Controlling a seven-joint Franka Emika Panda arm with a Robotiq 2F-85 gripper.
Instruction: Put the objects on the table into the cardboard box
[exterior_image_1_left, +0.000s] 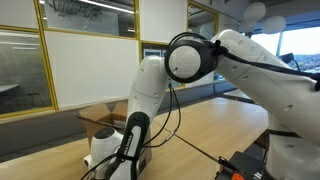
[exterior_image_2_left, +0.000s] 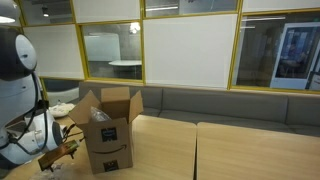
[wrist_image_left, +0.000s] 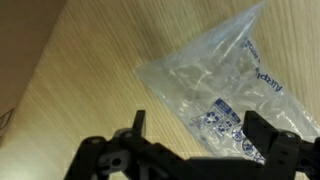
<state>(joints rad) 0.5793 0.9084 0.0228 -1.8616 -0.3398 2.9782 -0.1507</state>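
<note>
Wrist view shows two open fingers (wrist_image_left: 137, 125) over one plastic film bundle (wrist_image_left: 215, 85), with one cardboard box (exterior_image_2_left: 110, 125) on the table (exterior_image_2_left: 240, 150).

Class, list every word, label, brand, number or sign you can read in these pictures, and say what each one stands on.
No wording is clear enough to quote.
cardboard box: a black smile-arrow sign on its side, with no legible lettering.
clear plastic bag: blue printed writing along one edge and a blue printed patch, both too blurred to read.
</note>
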